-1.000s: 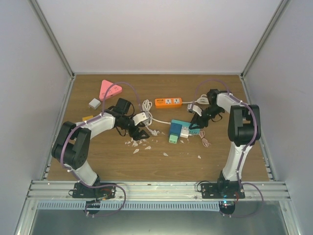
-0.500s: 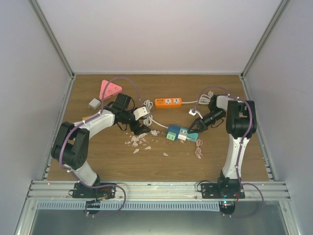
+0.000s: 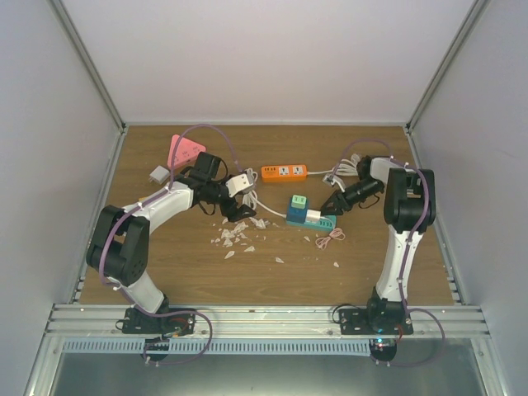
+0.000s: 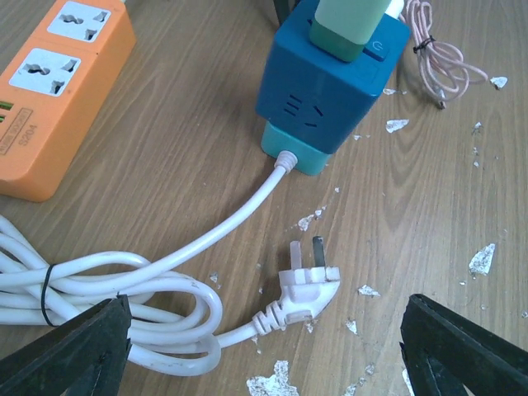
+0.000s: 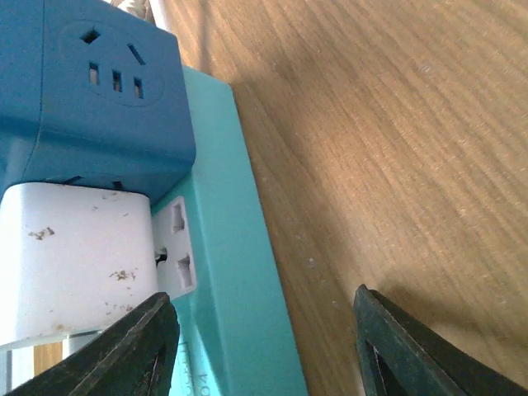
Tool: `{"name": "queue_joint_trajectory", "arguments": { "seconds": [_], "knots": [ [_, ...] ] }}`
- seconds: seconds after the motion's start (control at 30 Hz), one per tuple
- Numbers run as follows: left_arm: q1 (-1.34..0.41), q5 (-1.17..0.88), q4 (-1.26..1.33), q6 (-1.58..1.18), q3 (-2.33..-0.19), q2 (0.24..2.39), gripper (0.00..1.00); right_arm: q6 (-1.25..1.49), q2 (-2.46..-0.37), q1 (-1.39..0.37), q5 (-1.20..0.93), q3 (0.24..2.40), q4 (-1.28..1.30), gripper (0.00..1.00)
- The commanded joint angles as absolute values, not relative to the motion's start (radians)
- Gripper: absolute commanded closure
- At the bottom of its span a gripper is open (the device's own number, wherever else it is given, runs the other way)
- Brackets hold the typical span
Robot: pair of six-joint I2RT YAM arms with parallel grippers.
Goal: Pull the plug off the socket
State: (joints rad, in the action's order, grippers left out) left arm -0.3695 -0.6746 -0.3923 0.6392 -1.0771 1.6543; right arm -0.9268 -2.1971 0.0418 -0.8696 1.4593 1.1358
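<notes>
On the wood-grain bench [image 3: 396,264] the blue cube socket [image 4: 326,82] stands near the middle, a smooth, glossy plastic block with rounded edges on a lighter teal base [image 5: 239,272]. The green plug [image 4: 351,25], a matte block with rounded corners, is seated in the cube's top face. A white adapter [image 5: 66,264], boxy and speckled with grit, sits against another face of the cube. The right claw [image 5: 264,330] is at the teal base's end with its dark fingers spread; the base's edge and bare wood show in the gap and nothing is pinched. The left claw [image 4: 264,346] hangs over the bench with its fingers wide apart and nothing between them. Below it a round white cord [image 4: 107,289] leaves the cube's foot, loops into a coil tied with a thin black band, and ends in a three-pin plug [image 4: 309,280] lying loose on the wood. An orange power strip [image 4: 49,91], long and flat, lies beside the coil. A thin pink cable [image 4: 437,62] is bundled near the cube, and pale, jagged flakes [image 4: 483,257] are scattered around. Towards the far left corner lie a pink triangular block [image 3: 185,150] and a small grey adapter [image 3: 159,174].
</notes>
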Motion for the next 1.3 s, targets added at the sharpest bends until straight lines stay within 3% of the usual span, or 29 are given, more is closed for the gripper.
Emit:
{"name": "queue_joint_trajectory", "arguments": {
  "seconds": [0.0, 0.1, 0.27, 1.1, 1.27],
  "knots": [
    [-0.367, -0.679, -0.363, 0.648, -1.093, 1.654, 0.1, -0.903, -2.23, 0.049, -0.746, 1.453, 1.0, 0.42],
    [-0.367, -0.679, -0.363, 0.652, -1.088, 1.654, 0.1, -0.966, -2.232, 0.041, -0.784, 1.461, 1.035, 0.54],
    [-0.367, -0.685, -0.369, 0.654, -1.089, 1.652, 0.1, -1.044, -2.233, 0.0, -0.818, 1.455, 1.066, 0.62],
    [-0.303, -0.708, -0.43, 0.666, -1.02, 1.532, 0.01, -1.046, -2.244, -0.388, -0.844, 1.436, 0.917, 0.66],
    [-0.282, -0.718, -0.463, 0.688, -1.04, 1.539, 0.01, -1.003, -2.192, -0.341, -0.812, 1.436, 0.875, 0.55]
  ]
}}
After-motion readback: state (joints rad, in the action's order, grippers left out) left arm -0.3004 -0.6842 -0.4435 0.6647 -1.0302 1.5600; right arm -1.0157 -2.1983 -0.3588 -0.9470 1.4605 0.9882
